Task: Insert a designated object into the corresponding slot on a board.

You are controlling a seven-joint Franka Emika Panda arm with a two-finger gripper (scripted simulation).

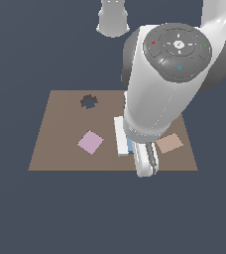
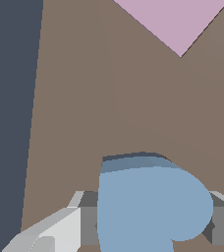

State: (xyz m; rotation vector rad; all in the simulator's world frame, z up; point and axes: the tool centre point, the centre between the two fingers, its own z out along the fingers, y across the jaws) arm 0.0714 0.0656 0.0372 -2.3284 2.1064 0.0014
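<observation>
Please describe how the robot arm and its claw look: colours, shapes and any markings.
The arm is glossy white and rounded, with grey joints. Its dark grey round cap carries small red, green and blue marks. The claw has light grey, angular fingers with darker grey inner faces.

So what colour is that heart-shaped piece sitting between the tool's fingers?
Light blue. The heart-shaped piece shows best in the wrist view; the exterior view reveals only a sliver.

No readable text, labels, brands or nrs anywhere in either view. Only marks: tiny red, green and blue dots plus a small white symbol on the arm's round grey end cap (image 1: pixel 178 45) in the exterior view, too small to read. Board (image 1: pixel 60 124) and pink square (image 1: pixel 90 142) carry no print.
</observation>
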